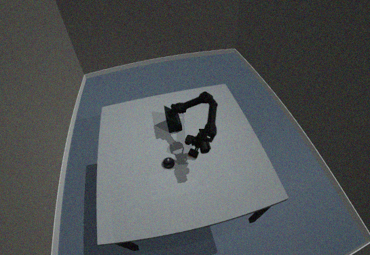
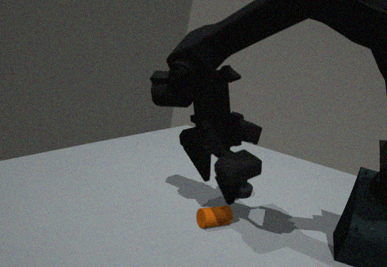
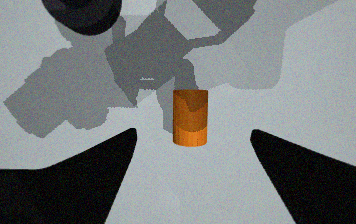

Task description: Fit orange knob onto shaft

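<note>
The orange knob (image 2: pixel 214 216) (image 3: pixel 190 120) lies on its side on the white table. No hole shows on it; the end facing the exterior camera looks plain. My gripper (image 2: pixel 219 192) (image 3: pixel 193 134) is wide open and empty, above the knob. In the wrist view the knob is between the two fingertips from side to side, with room on both sides. The round dark pedestal (image 1: pixel 168 163) (image 3: pixel 87 20) stands to the left of the gripper in the top view, and is cut off at the top left of the wrist view. The shaft's flat side cannot be made out.
The table (image 1: pixel 134 203) (image 2: pixel 69 213) bears the arm's dark base (image 1: pixel 174 122) (image 2: pixel 356 220) at its far part in the top view. The arm's shadows fall around the knob and near the pedestal. The light is dim and the pictures are grainy.
</note>
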`<act>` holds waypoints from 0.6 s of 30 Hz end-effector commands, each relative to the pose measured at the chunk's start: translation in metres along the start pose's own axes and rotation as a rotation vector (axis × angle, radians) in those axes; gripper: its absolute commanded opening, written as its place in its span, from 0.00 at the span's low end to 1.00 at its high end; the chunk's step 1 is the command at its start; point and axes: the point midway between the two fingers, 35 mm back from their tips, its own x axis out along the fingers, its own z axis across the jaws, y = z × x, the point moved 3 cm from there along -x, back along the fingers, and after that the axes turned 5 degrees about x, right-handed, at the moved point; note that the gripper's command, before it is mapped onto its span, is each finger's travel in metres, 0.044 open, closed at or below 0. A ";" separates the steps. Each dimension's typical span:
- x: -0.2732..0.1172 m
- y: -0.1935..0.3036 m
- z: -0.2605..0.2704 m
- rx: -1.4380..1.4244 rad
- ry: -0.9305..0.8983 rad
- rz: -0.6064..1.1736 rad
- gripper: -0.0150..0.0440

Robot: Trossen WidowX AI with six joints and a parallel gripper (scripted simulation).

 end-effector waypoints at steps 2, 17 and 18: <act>-0.001 0.001 -0.001 0.004 -0.001 -0.052 1.00; 0.030 0.011 -0.002 0.004 -0.001 -0.051 1.00; 0.031 0.011 -0.002 0.004 -0.001 -0.051 1.00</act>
